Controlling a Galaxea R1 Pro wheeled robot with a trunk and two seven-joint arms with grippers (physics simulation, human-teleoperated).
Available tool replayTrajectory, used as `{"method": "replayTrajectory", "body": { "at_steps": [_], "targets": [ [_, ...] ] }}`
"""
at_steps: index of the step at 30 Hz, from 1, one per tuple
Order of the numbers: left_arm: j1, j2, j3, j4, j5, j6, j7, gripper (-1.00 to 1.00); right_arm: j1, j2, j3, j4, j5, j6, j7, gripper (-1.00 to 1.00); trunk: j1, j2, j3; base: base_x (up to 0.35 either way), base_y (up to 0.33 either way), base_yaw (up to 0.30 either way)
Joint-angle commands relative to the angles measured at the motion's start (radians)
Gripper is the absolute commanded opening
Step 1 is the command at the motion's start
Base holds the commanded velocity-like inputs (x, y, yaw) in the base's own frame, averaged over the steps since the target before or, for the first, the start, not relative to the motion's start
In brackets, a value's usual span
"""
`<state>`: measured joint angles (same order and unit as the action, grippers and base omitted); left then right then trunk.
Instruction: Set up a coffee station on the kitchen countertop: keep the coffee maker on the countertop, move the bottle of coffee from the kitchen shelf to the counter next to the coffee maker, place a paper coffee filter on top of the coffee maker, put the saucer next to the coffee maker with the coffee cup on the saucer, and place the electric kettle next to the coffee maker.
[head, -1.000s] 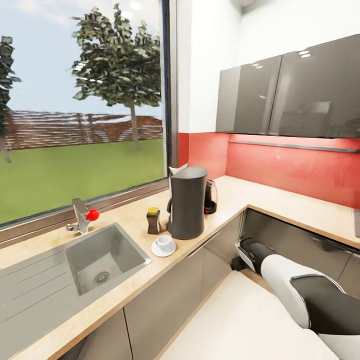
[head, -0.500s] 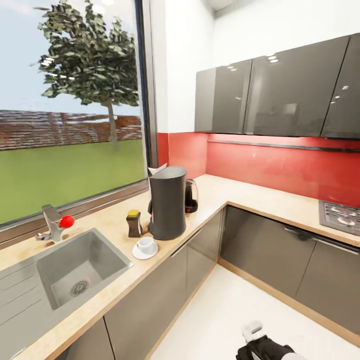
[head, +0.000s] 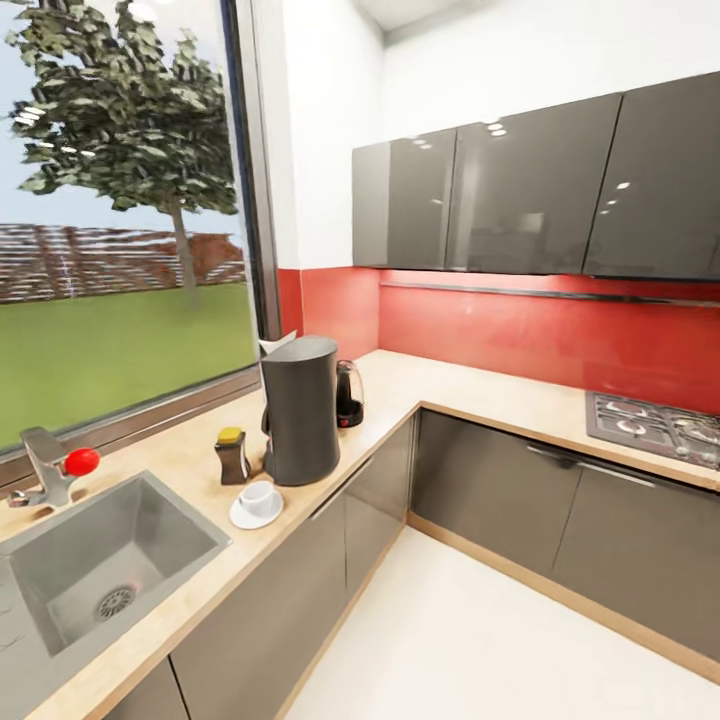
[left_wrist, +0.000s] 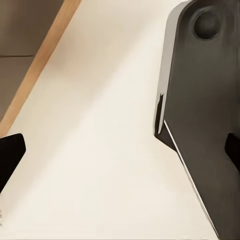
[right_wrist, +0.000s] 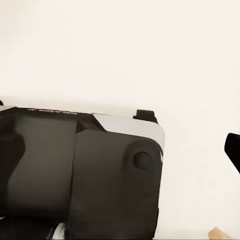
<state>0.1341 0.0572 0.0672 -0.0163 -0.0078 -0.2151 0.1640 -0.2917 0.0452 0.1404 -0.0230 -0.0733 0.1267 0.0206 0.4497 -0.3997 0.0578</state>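
Observation:
The tall dark coffee maker stands on the beige kitchen countertop near the window corner. A white paper coffee filter pokes up at its top's far edge. The bottle of coffee, yellow-capped, stands just left of it. In front lies the saucer with the coffee cup on it. The electric kettle stands right behind the coffee maker. My left gripper hangs open over the pale floor, and my right gripper is open too; both are empty.
A steel sink and a faucet with a red knob sit at the left. A gas hob lies at the right. Dark wall cabinets hang over the counter. White floor fills the corner. The robot's dark base is under the wrists.
The head camera has swung right, so everything on the counter shifted left in the picture. My right arm has dropped out of the head view.

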Motion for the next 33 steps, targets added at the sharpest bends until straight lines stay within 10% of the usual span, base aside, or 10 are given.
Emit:
{"method": "replayTrajectory", "body": {
  "at_steps": [1,8,14,33],
  "targets": [
    [0.001,-0.001,0.006,-0.001,-0.001,0.0,0.0,1.0,0.005,0.001,0.008,-0.002,-0.008,0.034,0.003,1.0,0.0,0.0,0.001,0.0,0.0,-0.211],
    [0.001,-0.002,0.009,0.0,0.003,0.037,0.001,1.0,0.014,0.002,0.009,-0.002,-0.009,0.185,0.001,1.0,0.0,0.0,0.003,0.0,0.0,-0.109],
    [0.001,-0.01,0.009,0.0,0.004,0.182,0.0,1.0,0.015,-0.003,0.011,-0.003,-0.007,0.054,-0.002,1.0,0.0,0.0,0.003,0.0,0.0,-0.002],
    [0.001,-0.022,0.012,0.0,0.005,0.202,0.003,1.0,0.016,-0.004,0.013,-0.009,-0.008,0.011,-0.002,1.0,0.0,0.0,0.003,0.0,0.0,0.0]
  ]
}}
